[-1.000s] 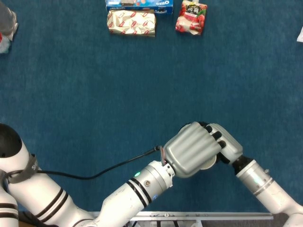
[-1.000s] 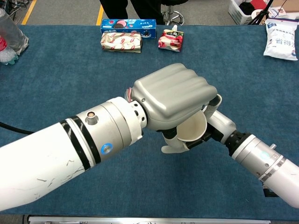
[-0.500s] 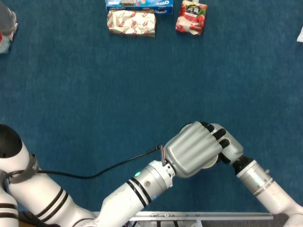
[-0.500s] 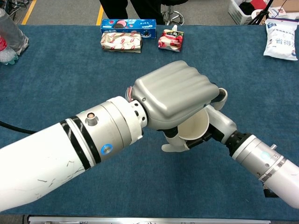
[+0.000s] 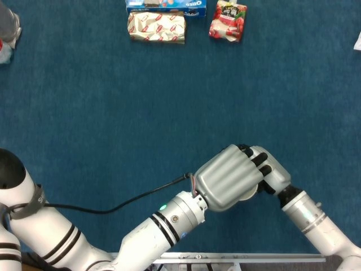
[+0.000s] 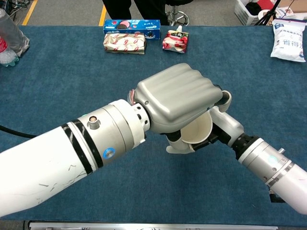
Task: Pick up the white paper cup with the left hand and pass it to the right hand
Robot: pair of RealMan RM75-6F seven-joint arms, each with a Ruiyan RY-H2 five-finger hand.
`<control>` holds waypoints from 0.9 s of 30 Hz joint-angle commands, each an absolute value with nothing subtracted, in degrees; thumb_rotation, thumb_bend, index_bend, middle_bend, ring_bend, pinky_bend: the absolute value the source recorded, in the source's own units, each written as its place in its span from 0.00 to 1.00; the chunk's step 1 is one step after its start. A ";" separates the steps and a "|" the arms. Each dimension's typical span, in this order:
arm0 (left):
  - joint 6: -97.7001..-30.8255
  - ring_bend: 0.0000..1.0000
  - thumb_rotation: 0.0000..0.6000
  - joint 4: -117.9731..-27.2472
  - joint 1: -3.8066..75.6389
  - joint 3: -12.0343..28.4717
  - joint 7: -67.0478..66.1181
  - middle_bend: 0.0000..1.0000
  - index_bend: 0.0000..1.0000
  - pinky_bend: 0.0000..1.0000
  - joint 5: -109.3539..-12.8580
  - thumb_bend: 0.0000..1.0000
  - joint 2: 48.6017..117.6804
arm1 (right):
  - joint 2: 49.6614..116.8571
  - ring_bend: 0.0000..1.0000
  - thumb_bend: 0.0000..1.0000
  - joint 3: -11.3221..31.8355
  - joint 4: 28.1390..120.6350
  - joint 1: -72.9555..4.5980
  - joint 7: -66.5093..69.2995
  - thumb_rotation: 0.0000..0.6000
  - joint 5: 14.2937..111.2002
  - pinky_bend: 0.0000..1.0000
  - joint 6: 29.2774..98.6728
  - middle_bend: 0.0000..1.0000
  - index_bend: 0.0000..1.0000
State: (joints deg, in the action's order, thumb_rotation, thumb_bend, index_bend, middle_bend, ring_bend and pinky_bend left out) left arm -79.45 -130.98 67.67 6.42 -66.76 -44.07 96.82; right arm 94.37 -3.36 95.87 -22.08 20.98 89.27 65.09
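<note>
**Handover mid-grip, right hand closing in**

Nearest, the left hand (image 6: 180, 103) clenched around the white paper cup (image 6: 196, 132), held above the bench (image 6: 72, 86) with the open mouth facing the chest camera. From the head view, only a sliver of the rim visible beneath the knuckles. Pressed against the far side, the right hand (image 6: 221, 125), fingers (image 5: 260, 167) under the left hand's and on the cup; whether gripping firmly, cannot tell. Compared with a second ago, wrapped tighter, the thumb now raised beside the left knuckles. Likely meaning: transfer nearly ready, left-hand release not yet made. Far back along the bench edge, a blue biscuit box (image 6: 132, 23), a patterned packet (image 6: 124, 43) and a red pouch (image 6: 175, 40), well apart from the action.
</note>
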 commanded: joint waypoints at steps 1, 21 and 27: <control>-79.40 0.43 1.00 -130.99 67.63 6.35 -66.82 0.30 0.28 0.69 -44.04 0.11 96.78 | 94.45 0.51 0.00 -3.32 95.87 -22.03 20.86 1.00 89.17 0.33 65.09 0.53 0.59; -80.02 0.39 1.00 -131.38 67.50 6.45 -68.21 0.27 0.28 0.69 -43.77 0.11 96.71 | 94.51 0.56 0.04 -3.21 96.19 -21.51 20.33 1.00 88.45 0.35 65.21 0.60 0.72; -80.17 0.31 1.00 -132.00 67.64 6.79 -68.66 0.22 0.27 0.66 -42.90 0.11 96.37 | 94.50 0.56 0.05 -3.18 96.18 -21.27 20.36 1.00 88.35 0.35 65.42 0.60 0.73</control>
State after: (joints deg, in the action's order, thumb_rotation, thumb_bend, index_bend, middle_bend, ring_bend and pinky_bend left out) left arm -80.14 -131.93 67.61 6.73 -68.61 -42.97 96.43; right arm 94.50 -3.18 96.18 -21.28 20.37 88.35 65.42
